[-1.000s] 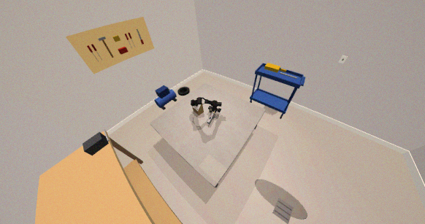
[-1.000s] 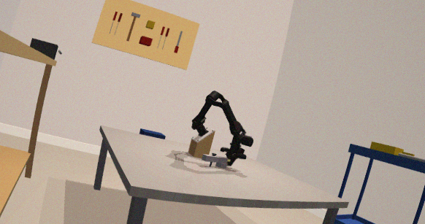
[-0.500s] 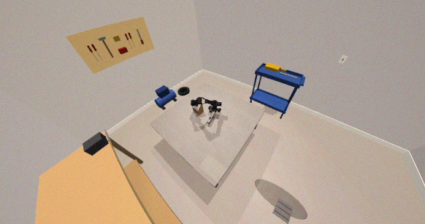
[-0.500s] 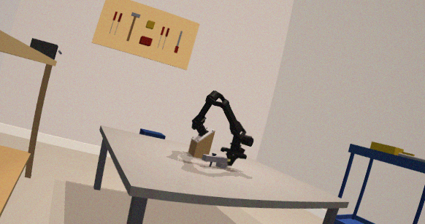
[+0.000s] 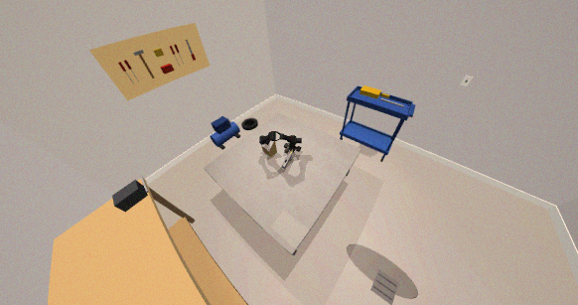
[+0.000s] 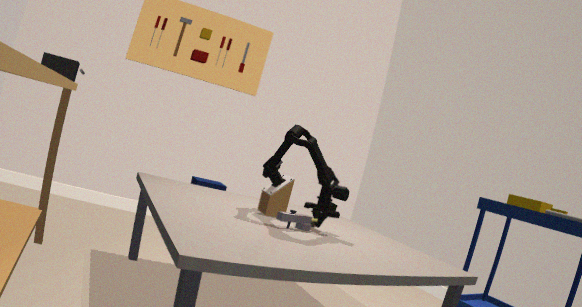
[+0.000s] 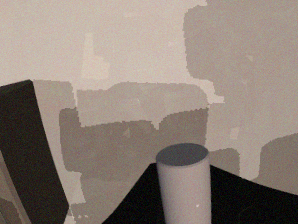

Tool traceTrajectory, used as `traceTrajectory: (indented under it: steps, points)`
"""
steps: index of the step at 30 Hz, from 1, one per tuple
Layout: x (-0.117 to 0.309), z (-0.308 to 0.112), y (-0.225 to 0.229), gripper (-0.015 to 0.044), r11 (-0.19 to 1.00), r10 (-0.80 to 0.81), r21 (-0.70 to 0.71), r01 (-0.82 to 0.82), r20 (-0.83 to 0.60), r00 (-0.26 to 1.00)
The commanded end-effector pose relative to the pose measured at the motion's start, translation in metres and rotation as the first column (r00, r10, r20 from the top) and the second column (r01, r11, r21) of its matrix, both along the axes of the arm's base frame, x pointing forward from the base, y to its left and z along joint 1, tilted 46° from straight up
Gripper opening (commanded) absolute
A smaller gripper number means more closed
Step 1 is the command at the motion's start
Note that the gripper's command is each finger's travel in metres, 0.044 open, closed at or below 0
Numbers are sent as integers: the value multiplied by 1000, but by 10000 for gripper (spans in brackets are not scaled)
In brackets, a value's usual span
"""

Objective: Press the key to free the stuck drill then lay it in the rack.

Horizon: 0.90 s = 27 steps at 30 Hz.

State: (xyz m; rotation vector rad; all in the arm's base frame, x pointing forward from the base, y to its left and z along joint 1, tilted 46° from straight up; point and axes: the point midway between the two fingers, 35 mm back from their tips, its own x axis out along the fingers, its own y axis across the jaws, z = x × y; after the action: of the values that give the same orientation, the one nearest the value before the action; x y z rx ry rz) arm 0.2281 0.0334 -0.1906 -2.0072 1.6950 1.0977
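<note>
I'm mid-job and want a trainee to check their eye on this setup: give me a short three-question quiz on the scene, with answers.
1. Choose one: what shape is the pale thing at the bottom of the wrist view? (a) cube (b) cylinder (c) ring
2. True or false: a yellow tool lies on top of the blue cart.
3. Fill in: the brown block stands on the grey ____.

Key: 1 b; 2 true; 3 table
</note>
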Motion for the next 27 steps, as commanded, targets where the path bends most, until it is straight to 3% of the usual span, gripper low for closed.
traceTrajectory:
  steps: [1, 27]
  points:
    - [-4, -7, 4, 0, 1000, -5, 0, 5, -6, 1000]
    - [-18, -32, 29, 0, 1000, -5, 3, 5, -5, 1000]
